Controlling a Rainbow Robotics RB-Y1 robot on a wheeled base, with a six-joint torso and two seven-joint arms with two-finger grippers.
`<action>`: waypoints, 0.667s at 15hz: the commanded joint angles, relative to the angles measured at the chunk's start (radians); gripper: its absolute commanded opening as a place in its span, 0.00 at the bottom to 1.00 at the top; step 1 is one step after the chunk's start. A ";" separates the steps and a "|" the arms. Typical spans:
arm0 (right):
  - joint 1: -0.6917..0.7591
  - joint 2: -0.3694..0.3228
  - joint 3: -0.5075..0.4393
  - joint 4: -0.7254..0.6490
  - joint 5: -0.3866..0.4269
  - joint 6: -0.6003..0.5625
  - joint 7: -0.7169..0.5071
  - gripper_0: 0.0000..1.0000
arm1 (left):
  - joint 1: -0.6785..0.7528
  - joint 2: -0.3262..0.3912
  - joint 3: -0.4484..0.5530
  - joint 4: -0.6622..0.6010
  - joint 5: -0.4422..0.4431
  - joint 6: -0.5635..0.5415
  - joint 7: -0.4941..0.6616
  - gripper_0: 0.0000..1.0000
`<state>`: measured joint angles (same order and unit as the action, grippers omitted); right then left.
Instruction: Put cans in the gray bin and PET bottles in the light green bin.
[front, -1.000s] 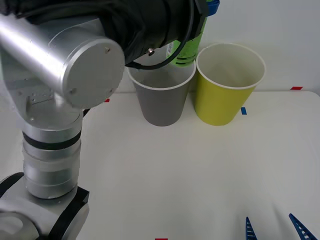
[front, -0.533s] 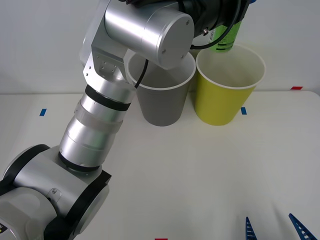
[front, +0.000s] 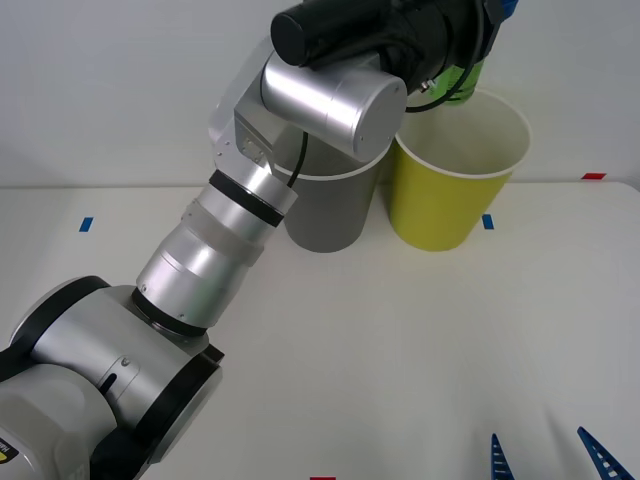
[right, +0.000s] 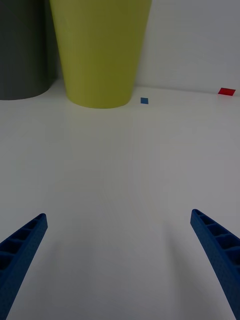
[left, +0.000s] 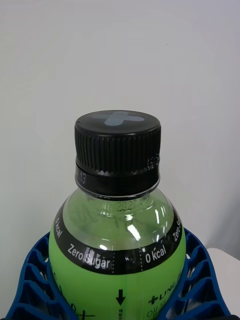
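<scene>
My left gripper (front: 488, 18) is shut on the PET bottle (front: 462, 84), a small clear bottle with a bright green label. It hangs just above the back rim of the light green bin (front: 445, 205). In the left wrist view the PET bottle (left: 117, 260) shows its black cap, with blue fingers (left: 35, 280) hugging both sides. The gray bin (front: 325, 215) stands left of the green one, partly behind my left arm. My right gripper (right: 120, 260) hovers open and low over the table, short of the light green bin (right: 100, 50).
The two bins stand side by side against a white wall at the table's back. Small blue tape marks (front: 487, 221) and a red one (front: 593, 176) lie on the white tabletop (front: 400, 340). My left arm spans the table's left and middle.
My left arm has swung to the right and carried the bottle from over the gray bin to over the light green bin. The right gripper has stayed put.
</scene>
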<state>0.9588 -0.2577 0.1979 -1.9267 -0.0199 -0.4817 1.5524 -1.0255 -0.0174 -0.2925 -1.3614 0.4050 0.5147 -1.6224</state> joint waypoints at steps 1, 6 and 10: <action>0.000 0.000 0.000 0.000 0.000 0.000 0.000 1.00 | 0.001 0.000 -0.033 0.030 0.031 -0.039 0.025 0.00; 0.000 0.000 0.000 0.000 0.000 0.000 0.000 1.00 | 0.001 0.000 -0.063 0.039 0.048 -0.039 0.047 0.01; 0.000 0.000 0.000 0.000 0.000 0.000 0.000 1.00 | 0.001 0.000 -0.071 0.039 0.051 -0.041 0.041 0.00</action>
<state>0.9588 -0.2577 0.1979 -1.9267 -0.0199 -0.4817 1.5524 -1.0249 -0.0175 -0.3629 -1.3223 0.4553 0.4757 -1.5787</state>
